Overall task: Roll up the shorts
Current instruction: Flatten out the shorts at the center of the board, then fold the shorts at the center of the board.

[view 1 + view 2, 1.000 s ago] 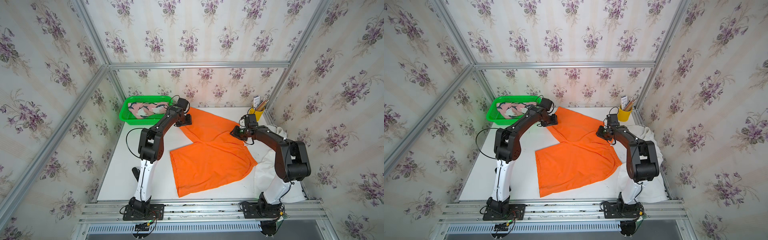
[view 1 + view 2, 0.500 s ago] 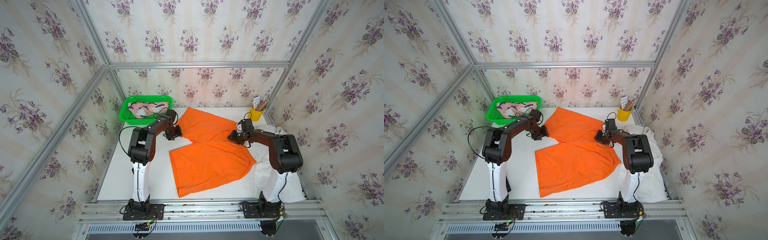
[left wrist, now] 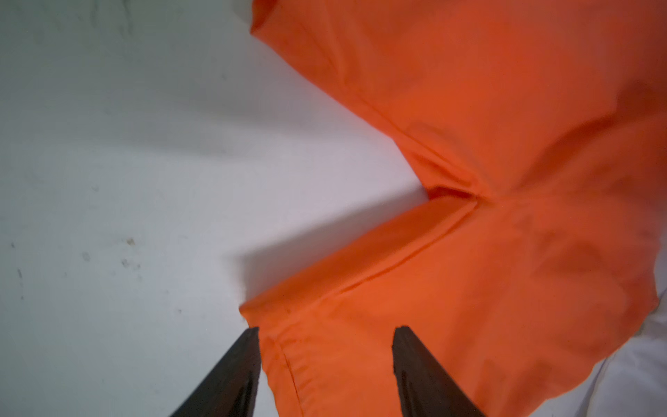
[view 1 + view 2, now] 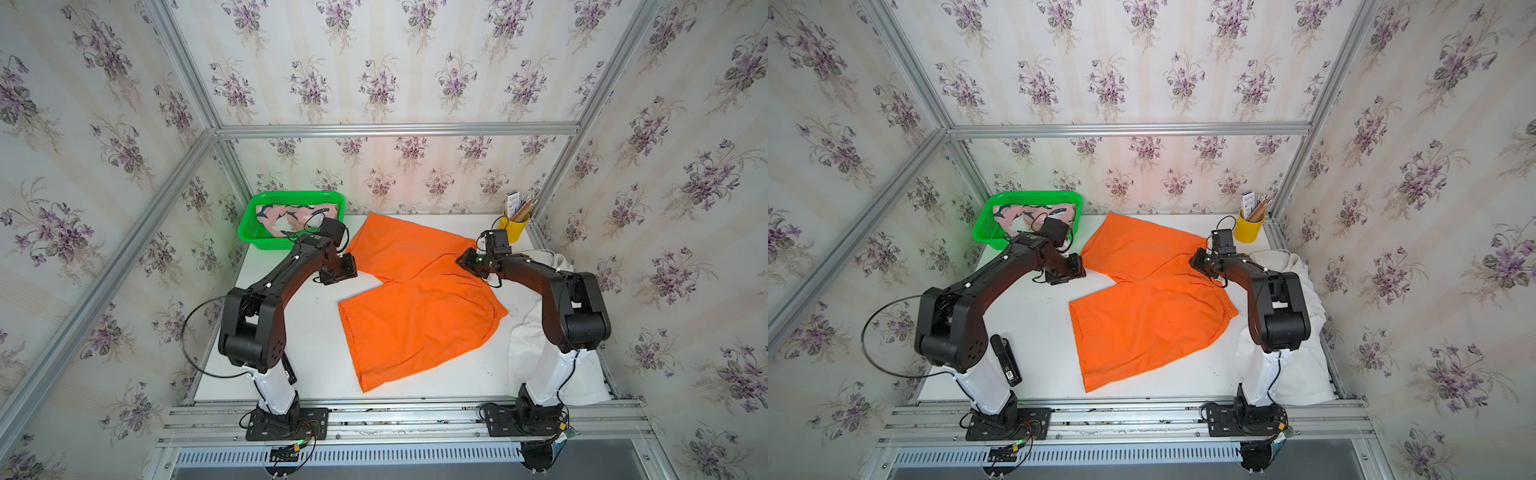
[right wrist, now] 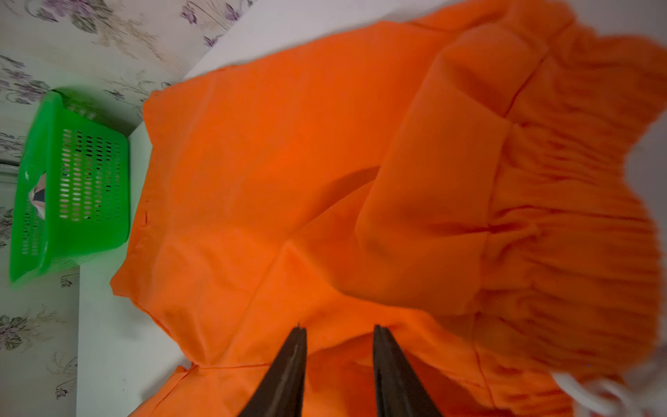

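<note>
The orange shorts (image 4: 415, 320) lie flat in the middle of the tabletop (image 4: 307, 340), waistband toward its right edge, legs pointing left, with the left pincer (image 3: 326, 330) apart at the far leg's hem and the right pincer (image 5: 337, 326) apart near the waistband's far end.

Spread shorts (image 4: 415, 316) on table (image 4: 316, 345) centre; printed shorts (image 4: 286, 216) in basket (image 4: 266, 242) rear left; cup (image 4: 515, 232) rear right.

Left pincer (image 3: 326, 330) agape — orange shorts (image 3: 487, 144) hem between fingers, white table (image 3: 108, 144).
</note>
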Robot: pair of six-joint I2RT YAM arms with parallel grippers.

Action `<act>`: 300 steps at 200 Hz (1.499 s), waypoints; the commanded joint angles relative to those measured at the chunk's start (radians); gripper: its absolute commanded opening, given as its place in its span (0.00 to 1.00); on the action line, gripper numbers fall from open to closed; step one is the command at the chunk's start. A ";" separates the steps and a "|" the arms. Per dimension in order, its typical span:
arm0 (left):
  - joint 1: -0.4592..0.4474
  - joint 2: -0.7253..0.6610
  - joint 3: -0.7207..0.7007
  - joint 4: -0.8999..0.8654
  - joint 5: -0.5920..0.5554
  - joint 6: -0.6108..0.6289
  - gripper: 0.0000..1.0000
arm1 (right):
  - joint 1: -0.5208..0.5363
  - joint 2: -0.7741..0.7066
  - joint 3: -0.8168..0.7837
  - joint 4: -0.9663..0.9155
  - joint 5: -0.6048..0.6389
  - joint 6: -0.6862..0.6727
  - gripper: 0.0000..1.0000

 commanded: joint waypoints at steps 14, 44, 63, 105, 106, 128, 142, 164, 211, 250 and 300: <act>-0.132 -0.114 -0.183 -0.009 0.036 -0.061 0.63 | -0.001 -0.148 -0.071 -0.206 0.016 -0.101 0.38; -0.184 -0.079 -0.291 0.102 0.074 -0.108 0.63 | 0.000 -0.206 -0.188 -0.224 -0.003 -0.114 0.38; -0.174 -0.006 -0.318 0.169 0.075 -0.109 0.63 | 0.000 -0.230 -0.250 -0.208 -0.002 -0.104 0.38; -0.073 0.182 -0.246 0.199 0.065 -0.034 0.63 | 0.000 -0.170 -0.331 -0.093 -0.054 -0.070 0.38; -0.070 0.186 -0.243 0.198 0.065 -0.032 0.63 | 0.000 -0.168 -0.332 -0.088 -0.057 -0.069 0.38; 0.008 0.269 -0.152 0.185 0.051 0.017 0.63 | 0.003 -0.121 -0.348 0.007 -0.136 -0.019 0.37; 0.056 0.316 -0.077 0.162 0.052 0.044 0.63 | 0.006 -0.090 -0.335 0.042 -0.207 0.003 0.37; 0.109 0.324 -0.001 0.138 0.048 0.074 0.62 | 0.008 -0.124 -0.308 -0.054 -0.148 -0.010 0.38; 0.156 0.148 -0.022 0.078 0.025 0.075 0.63 | -0.009 -0.362 -0.333 -0.321 0.270 -0.034 0.53; 0.151 -0.070 -0.142 0.013 0.038 0.018 0.65 | -0.011 -0.387 -0.410 -0.325 0.292 0.025 0.56; 0.146 -0.300 -0.279 -0.128 -0.003 -0.027 0.68 | -0.012 -0.342 -0.462 -0.237 0.289 0.068 0.49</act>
